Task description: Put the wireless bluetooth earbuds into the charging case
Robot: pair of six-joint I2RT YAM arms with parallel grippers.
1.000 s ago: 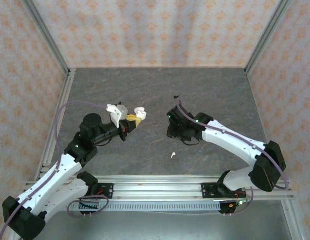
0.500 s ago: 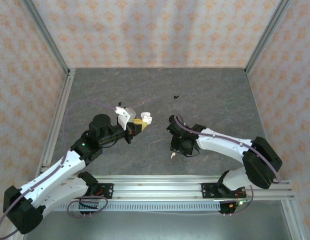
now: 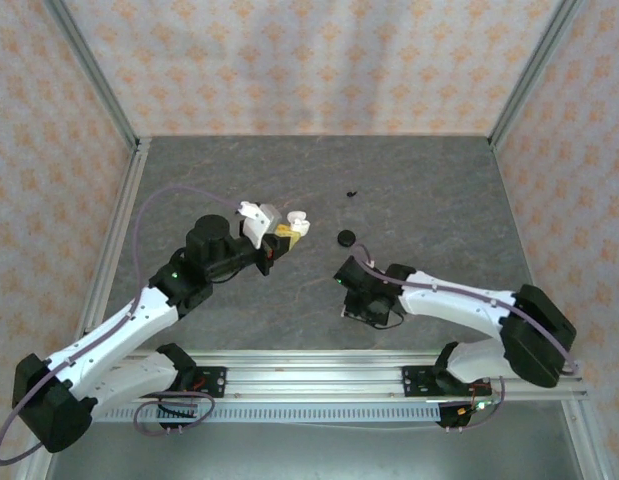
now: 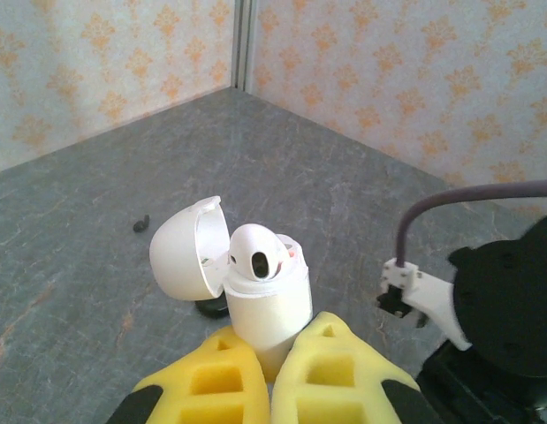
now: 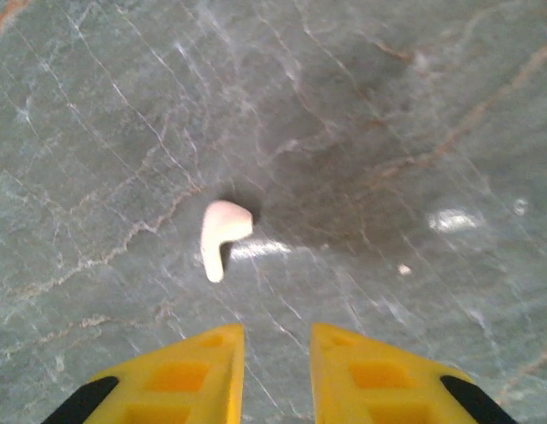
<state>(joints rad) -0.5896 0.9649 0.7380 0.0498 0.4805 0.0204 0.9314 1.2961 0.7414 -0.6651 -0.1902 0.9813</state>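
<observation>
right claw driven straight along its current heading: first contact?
Likely the tabletop, depth unclear. The loose earbud lies just ahead of the open right claw, slightly off its centreline; a finger might clip it.

Glossy plastic charging case [image 4: 269,300] above matt, veined tabletop [image 5: 388,106].

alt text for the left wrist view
The left gripper clamps the open white charging case upright between its yellow jaws, lid flipped back, one white earbud seated inside. Behind: grey stone-patterned table, a small black speck, floral walls.
</observation>
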